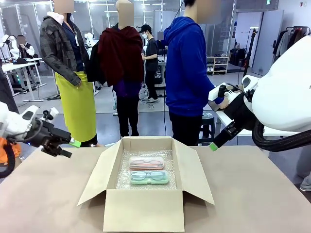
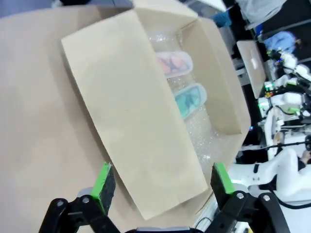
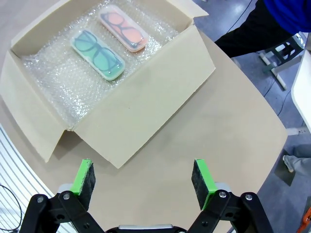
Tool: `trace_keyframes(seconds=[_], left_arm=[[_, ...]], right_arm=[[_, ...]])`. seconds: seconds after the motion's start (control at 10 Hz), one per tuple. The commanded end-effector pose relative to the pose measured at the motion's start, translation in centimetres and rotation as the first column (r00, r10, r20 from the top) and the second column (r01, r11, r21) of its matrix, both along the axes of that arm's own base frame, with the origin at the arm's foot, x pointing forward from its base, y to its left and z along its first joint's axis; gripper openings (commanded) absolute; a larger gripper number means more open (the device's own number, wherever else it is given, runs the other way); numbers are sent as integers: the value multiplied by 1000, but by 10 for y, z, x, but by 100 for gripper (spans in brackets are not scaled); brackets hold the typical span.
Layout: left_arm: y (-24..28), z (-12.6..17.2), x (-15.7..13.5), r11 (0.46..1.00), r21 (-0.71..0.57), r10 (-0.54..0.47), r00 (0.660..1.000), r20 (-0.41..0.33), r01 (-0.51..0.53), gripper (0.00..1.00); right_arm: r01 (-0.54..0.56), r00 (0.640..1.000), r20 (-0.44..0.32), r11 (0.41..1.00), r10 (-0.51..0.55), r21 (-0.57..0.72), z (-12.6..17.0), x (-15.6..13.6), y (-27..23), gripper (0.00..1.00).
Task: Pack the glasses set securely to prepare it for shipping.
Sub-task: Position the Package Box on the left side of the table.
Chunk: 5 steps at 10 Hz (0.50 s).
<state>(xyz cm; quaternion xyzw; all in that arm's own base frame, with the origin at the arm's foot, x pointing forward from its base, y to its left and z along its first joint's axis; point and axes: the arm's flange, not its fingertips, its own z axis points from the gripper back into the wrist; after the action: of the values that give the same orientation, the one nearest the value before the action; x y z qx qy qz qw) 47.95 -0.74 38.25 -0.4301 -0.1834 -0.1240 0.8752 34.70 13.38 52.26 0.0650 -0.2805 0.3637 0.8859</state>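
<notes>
The glasses set lies side by side on bubble wrap point(image 3: 53, 82) inside an open cardboard box point(image 1: 146, 211): a pink case point(image 1: 146, 163) toward the far side and a mint green case point(image 1: 149, 177) nearer me. The left wrist view looks over the box's left flap point(image 2: 131, 116) at the pink case point(image 2: 173, 64) and green case point(image 2: 189, 99). The right wrist view has the green case point(image 3: 98, 53) and pink case point(image 3: 124, 27) beyond the right flap point(image 3: 150, 92). My left gripper point(image 1: 69, 148) point(image 2: 163, 182) hovers open left of the box. My right gripper point(image 1: 214, 145) point(image 3: 142, 177) hovers open to its right. Both hold nothing.
All the box flaps stand spread outward. The brown table point(image 1: 252, 194) has free room on both sides of the box. A person in a blue hoodie point(image 1: 187, 73) stands at the far side, turned away. Its curved edge point(image 3: 272, 126) drops to the floor.
</notes>
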Motion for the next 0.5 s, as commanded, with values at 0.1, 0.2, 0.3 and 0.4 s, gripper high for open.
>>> trace_keyframes(seconds=[0.1, 0.2, 0.3, 0.4], left_arm=[[2, -20, 15, 999, -40, 0, 1000, -29, -2, 100], [5, -10, 16, 998, -53, 25, 999, -38, -27, 100], [-2, -27, 9, 1000, -23, 5, 999, -50, -6, 100], [-2, -27, 9, 1000, -23, 5, 999, -50, -6, 100]], right_arm=[[12, 1000, -3, 1000, -12, 6, 0, -1, 3, 100], [12, 1000, -3, 1000, -12, 6, 0, -1, 3, 100], [12, 1000, -3, 1000, -12, 6, 0, -1, 3, 100], [12, 1000, -3, 1000, -12, 6, 0, -1, 3, 100]])
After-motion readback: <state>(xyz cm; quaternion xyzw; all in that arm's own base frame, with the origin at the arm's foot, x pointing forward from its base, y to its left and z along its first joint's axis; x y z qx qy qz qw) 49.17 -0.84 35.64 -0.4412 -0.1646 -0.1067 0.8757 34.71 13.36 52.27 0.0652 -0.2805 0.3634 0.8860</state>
